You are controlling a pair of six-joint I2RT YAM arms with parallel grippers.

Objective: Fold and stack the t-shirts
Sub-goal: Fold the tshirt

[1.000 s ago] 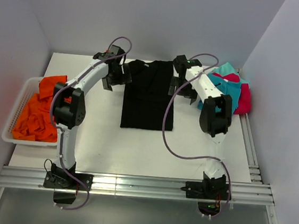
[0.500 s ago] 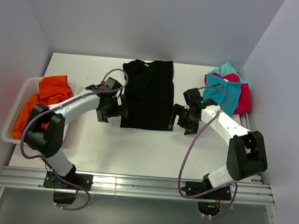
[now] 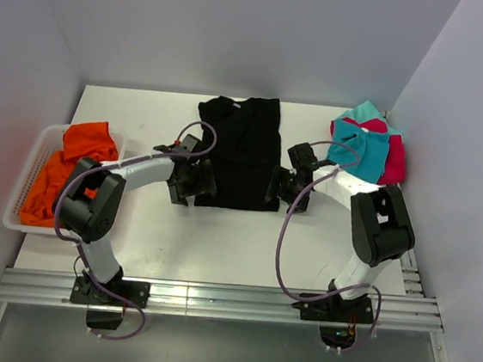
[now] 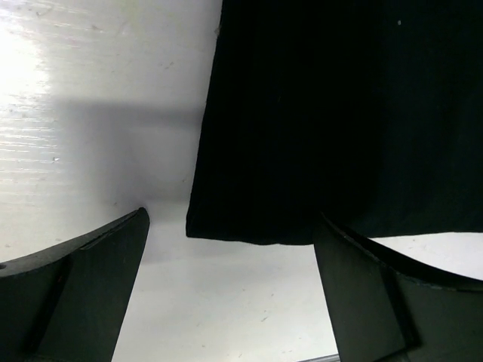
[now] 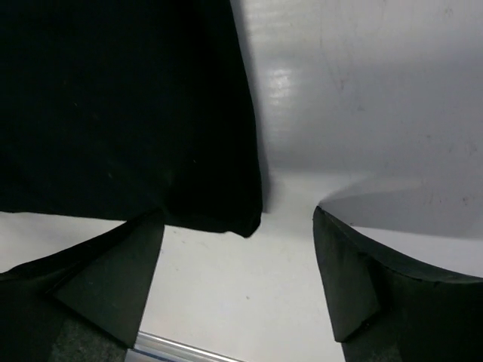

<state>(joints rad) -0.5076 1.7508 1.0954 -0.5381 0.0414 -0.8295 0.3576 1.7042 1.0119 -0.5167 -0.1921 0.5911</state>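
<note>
**Operator:** Report the left side of the table (image 3: 218, 239).

**Technician:** A white basket (image 3: 14, 205) sits at the left edge. It holds the orange t-shirts (image 3: 70, 167), which are loosely heaped and not folded.

**Operator:** Condition of the left gripper (image 3: 191, 180)?

**Technician:** It is low over the table at the near left corner of the black t-shirt (image 3: 240, 151). In the left wrist view the jaws stand well apart. The corner of the cloth lies between them, with bare table on its left only. Nothing is clamped. I cannot tell from these views whether either jaw touches the cloth.

**Operator:** Location and lay of the black t-shirt?

**Technician:** It is at the centre of the table, toward the far side. It lies flat as a long dark panel running from far to near, and the far left end looks rumpled. The near edge runs straight between the two grippers.

**Operator:** Condition of the right gripper (image 3: 286, 188)?

**Technician:** It mirrors the left, sitting low at the near right corner of the same shirt. In the right wrist view the jaws are spread wide. The cloth corner lies in the gap, closer to the right-hand jaw in that view. Nothing is gripped.

**Operator:** Far right?

**Technician:** There is a loose pile at the far right corner, against the wall. The teal t-shirt (image 3: 358, 141) lies on top of the pink-red t-shirt (image 3: 394, 167). Both are unfolded and well apart from the black one.
</note>
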